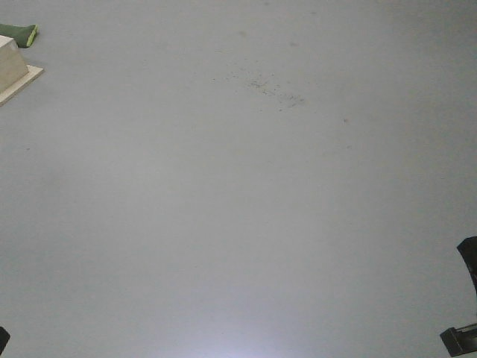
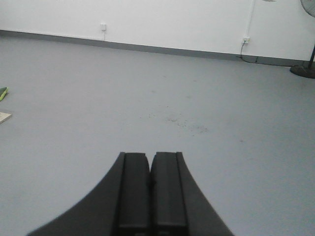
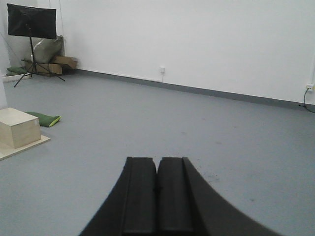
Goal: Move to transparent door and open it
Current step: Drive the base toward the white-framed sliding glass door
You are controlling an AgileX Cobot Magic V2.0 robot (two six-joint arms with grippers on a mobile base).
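- My left gripper (image 2: pixel 149 162) is closed. Its two black fingers (image 2: pixel 135 191) press together along their whole length, with nothing between them.
- My right gripper (image 3: pixel 157 164) is closed the same way, fingers (image 3: pixel 173 194) flat against each other and holding nothing.
- Both grippers hang above the grey floor (image 1: pixel 238 209) and touch nothing.
- The door shows in none of the three views, so I cannot tell where it stands.
- In the front view there is mostly bare floor, with a scatter of dark specks (image 1: pixel 261 86) up the middle.
- A pale box (image 1: pixel 11 63) sits on a flat board (image 1: pixel 28 74) at the far left, with a green pad (image 1: pixel 19 33) just behind it.
- Past my left fingers a white wall (image 2: pixel 172 17) runs across, with a grey skirting (image 2: pixel 162 49) along its foot.
- Two sockets are on that wall, one (image 2: pixel 103 26) to the left and one (image 2: pixel 245 40) to the right, the second with a cable dropping to the floor.
- A dark fan base (image 2: pixel 304 70) stands at the right edge of that view.
- Past my right fingers, a black panel on a tripod (image 3: pixel 31 21) stands in the far left corner, with a sack and cardboard (image 3: pixel 59 61) beside it.
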